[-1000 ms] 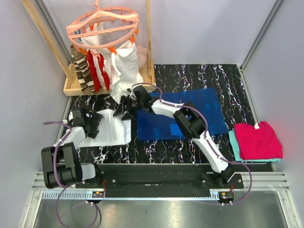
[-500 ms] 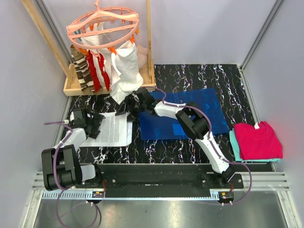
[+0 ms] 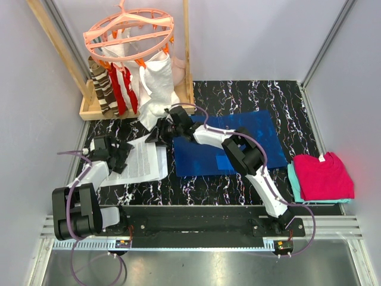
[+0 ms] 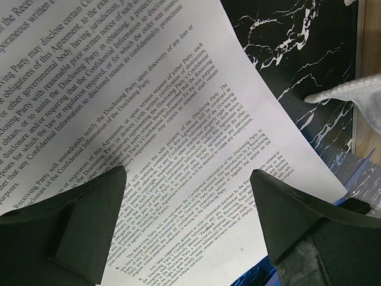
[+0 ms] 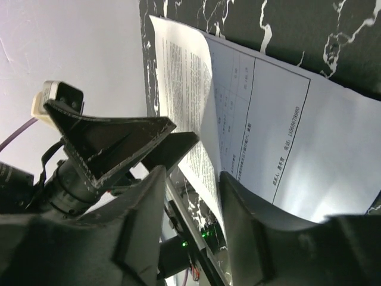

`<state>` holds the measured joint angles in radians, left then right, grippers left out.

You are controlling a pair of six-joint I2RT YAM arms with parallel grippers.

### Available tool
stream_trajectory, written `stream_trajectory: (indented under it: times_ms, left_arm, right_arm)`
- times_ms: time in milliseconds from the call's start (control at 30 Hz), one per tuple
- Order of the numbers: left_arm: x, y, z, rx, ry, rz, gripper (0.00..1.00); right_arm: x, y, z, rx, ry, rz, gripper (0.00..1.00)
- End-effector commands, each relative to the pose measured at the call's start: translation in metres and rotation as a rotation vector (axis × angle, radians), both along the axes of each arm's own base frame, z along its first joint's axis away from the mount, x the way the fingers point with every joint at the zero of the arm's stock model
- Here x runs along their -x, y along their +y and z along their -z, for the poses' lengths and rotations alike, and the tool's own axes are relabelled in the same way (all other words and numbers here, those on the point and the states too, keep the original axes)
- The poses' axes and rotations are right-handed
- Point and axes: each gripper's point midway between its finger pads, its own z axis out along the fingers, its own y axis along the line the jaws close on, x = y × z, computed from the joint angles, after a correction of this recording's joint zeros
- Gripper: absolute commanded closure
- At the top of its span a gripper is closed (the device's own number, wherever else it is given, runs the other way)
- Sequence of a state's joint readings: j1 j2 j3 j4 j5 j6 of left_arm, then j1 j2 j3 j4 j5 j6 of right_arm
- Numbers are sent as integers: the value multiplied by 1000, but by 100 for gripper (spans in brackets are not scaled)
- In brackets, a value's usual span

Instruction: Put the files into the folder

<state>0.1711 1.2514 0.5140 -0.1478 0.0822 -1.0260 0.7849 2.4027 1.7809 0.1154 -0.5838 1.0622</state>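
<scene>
The files [image 3: 141, 161] are white printed sheets lying left of the blue folder [image 3: 229, 143]. My left gripper [image 3: 114, 152] is over their left edge. In the left wrist view it [image 4: 189, 179] is open, its fingers wide apart just above the text page [image 4: 149, 113], with a blue folder corner [image 4: 357, 174] beyond. My right gripper [image 3: 162, 131] is at the sheets' far right corner. In the right wrist view it [image 5: 191, 179] stands partly open, and the raised edge of a sheet [image 5: 196, 119] passes between its fingers, lying against one finger [image 5: 256, 226].
A wooden rack [image 3: 95, 110] with an orange hanger, socks and a white cloth bag [image 3: 156, 83] stands at the back left. Folded magenta cloth [image 3: 322, 176] lies at the right edge. The left arm's finger [image 5: 113, 140] shows close in the right wrist view.
The sheets flattened, then their far right corner lifted towards my right gripper. My right gripper shifted slightly up. My left gripper stayed at the sheets' left edge.
</scene>
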Motion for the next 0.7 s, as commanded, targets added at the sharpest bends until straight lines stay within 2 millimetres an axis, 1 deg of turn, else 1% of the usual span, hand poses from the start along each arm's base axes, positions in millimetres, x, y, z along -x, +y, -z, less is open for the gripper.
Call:
stream_trajectory:
  times_ms: [0, 33, 67, 100, 133, 200, 233, 267, 300, 333, 367, 400, 433, 467, 500, 533, 567, 600, 633, 667]
  left_arm:
    - [-10, 0, -18, -34, -80, 35, 8]
    - [-10, 0, -21, -38, -89, 39, 9]
    - [-11, 0, -23, -45, -95, 49, 9]
    - [-11, 0, -25, -49, -101, 55, 9]
    - [-13, -1, -31, -58, -122, 65, 9]
    - [-13, -1, -37, -85, -139, 90, 9]
    - [-15, -1, -45, -97, -162, 98, 9]
    - [-16, -1, -50, -113, -179, 111, 9]
    - [-17, -2, -58, -125, -203, 123, 9]
    - [-21, -3, -71, -141, -234, 141, 9]
    - [-20, -5, -79, -172, -248, 176, 9]
    - [-21, -7, -97, -203, -299, 194, 9]
    - [-25, -16, -116, -229, -349, 230, 9]
    - [-26, -17, -128, -273, -382, 250, 9]
    - [-26, -21, -146, -292, -434, 260, 9]
    - [-28, -31, -163, -301, -480, 286, 9]
    - [-29, -35, -174, -308, -508, 296, 9]
    - [-29, -42, -182, -306, -530, 315, 9]
    - [-30, -56, -196, -300, -564, 349, 9]
    - [-31, -64, -201, -298, -576, 376, 10]
  right_arm:
    - [-12, 7, -17, 6, -143, -6, 55]
    - [-13, 8, -15, 16, -165, -16, 58]
    - [-12, 10, -16, 19, -176, -23, 65]
    - [-12, 10, -14, 30, -185, -28, 67]
    - [-11, 12, -14, 45, -212, -37, 71]
    - [-9, 17, -18, 48, -247, -52, 85]
    - [-8, 17, -20, 76, -260, -65, 91]
    - [-8, 18, -23, 83, -275, -71, 97]
    - [-7, 19, -26, 99, -294, -71, 100]
    - [-6, 18, -38, 115, -325, -86, 100]
    - [-3, 19, -47, 121, -346, -95, 100]
    - [-2, 18, -71, 119, -391, -80, 100]
    - [2, 14, -81, 137, -419, -91, 100]
    - [4, 11, -94, 138, -440, -88, 100]
    - [3, 3, -125, 134, -484, -52, 100]
    - [5, -9, -126, 173, -482, -42, 100]
    - [5, -18, -135, 191, -499, -25, 100]
    - [2, -36, -163, 200, -544, 29, 100]
    - [1, -57, -147, 262, -518, 44, 100]
    - [-2, -74, -148, 282, -511, 70, 100]
